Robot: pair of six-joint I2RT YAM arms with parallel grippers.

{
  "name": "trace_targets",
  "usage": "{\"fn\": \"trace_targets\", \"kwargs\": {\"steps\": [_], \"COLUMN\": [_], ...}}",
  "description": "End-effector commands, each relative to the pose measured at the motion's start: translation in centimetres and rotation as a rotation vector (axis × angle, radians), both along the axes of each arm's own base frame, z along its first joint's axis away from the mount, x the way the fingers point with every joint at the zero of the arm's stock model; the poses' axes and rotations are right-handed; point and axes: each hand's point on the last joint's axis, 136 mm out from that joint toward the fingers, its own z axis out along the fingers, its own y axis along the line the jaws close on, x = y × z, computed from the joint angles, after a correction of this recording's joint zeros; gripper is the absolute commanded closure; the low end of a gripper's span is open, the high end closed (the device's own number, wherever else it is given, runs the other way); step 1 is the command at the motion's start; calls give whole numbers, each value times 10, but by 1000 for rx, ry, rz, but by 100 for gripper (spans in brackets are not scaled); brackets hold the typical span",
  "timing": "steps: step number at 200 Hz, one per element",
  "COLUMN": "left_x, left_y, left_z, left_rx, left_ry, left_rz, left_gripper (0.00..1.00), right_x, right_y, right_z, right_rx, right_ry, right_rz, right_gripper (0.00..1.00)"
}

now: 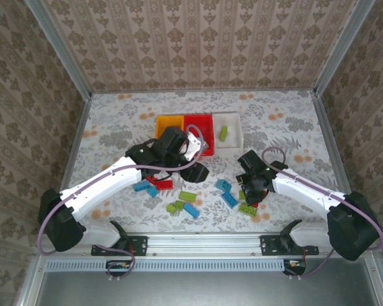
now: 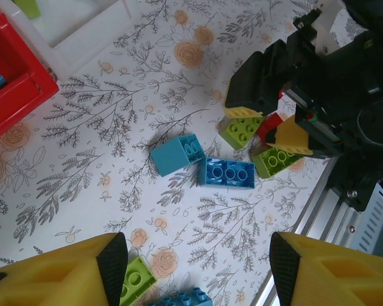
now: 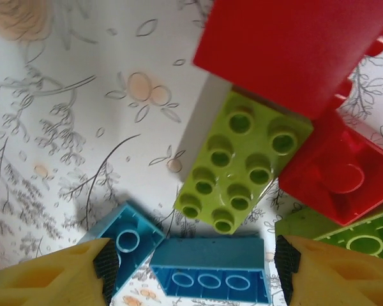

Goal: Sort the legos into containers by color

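Seemingly ready for a pick, the left claw (image 2: pixel 191 261) hangs released and empty, one lime lego (image 2: pixel 137 280) and one blue lego (image 2: pixel 182 298) just beneath it. The right claw (image 3: pixel 193 261) is spread too, clamping nothing, set low in a cluster as if choosing: two blue bricks (image 3: pixel 210 271) nearest its tips, two lime bricks (image 3: pixel 242 159) and two red bricks (image 3: pixel 332 172) farther out. Beyond the left claw stand three: the yellow-orange container (image 1: pixel 166 120), red container (image 1: pixel 198 118) and white container (image 1: pixel 235 137), the last holding one lime piece (image 1: pixel 223 132)
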Motion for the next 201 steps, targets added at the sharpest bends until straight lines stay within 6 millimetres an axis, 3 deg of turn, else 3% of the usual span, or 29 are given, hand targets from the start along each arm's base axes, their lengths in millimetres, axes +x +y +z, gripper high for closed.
{"fn": "trace_targets", "kwargs": {"steps": [1, 68, 119, 141, 177, 201], "left_x": [-1, -2, 0, 2, 8, 17], "left_y": [-3, -7, -10, -13, -15, -12], "left_z": [5, 6, 8, 10, 16, 20], "left_rx": [-21, -38, -41, -51, -63, -59], "left_ry": [-31, -17, -18, -20, -31, -49], "left_rz": [-35, -33, -25, -19, 10, 61], "left_gripper": [36, 36, 36, 36, 36, 36], "right_x": [1, 11, 2, 11, 31, 57], "right_y": [-6, -5, -9, -7, -5, -4], "right_z": [-7, -19, -33, -37, -23, 9], "right_rx": [-12, -4, -15, -1, -14, -56], "right_ry": [1, -3, 56, 39, -32, -142], "right_rz": [-96, -141, -151, -155, -113, -15], "right_gripper": [32, 40, 42, 46, 67, 78]}}
